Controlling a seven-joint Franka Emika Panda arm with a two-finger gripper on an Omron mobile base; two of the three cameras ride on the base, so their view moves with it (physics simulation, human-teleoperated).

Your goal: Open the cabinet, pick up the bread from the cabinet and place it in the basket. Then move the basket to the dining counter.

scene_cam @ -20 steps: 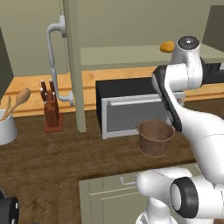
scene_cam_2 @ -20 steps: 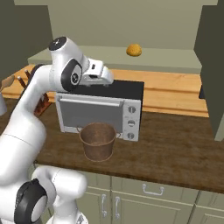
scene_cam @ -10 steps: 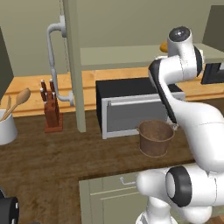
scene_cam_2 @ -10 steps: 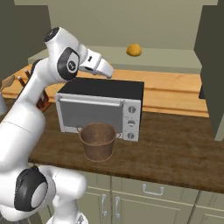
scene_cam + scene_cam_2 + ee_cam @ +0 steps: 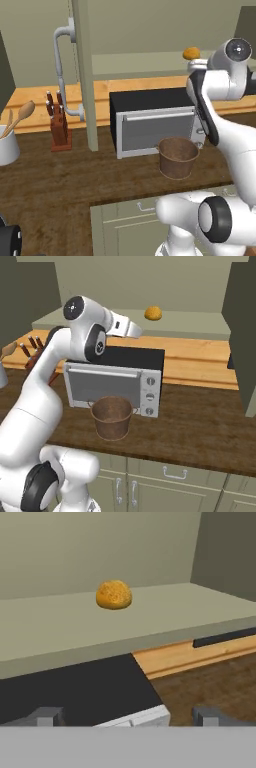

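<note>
Hand view: bread (image 5: pixel 114 594) sits on the cabinet (image 5: pixel 60 629) shelf at 12 o'clock, well ahead of the gripper (image 5: pixel 129 716), whose fingers are spread wide and empty. Being round, the roll has no clear long axis; its dome faces up. A shallow or off-centre close could nudge it rolling deeper. The basket (image 5: pixel 113 417) waits on the tabletop (image 5: pixel 200 431).

I see the small golden-brown bread roll (image 5: pixel 114 595) on the olive-green cabinet shelf (image 5: pixel 60 629); brown woven basket (image 5: pixel 112 417) and black-topped toaster oven (image 5: pixel 116 381) on the dark wood-grain counter (image 5: pixel 200 426).
</note>
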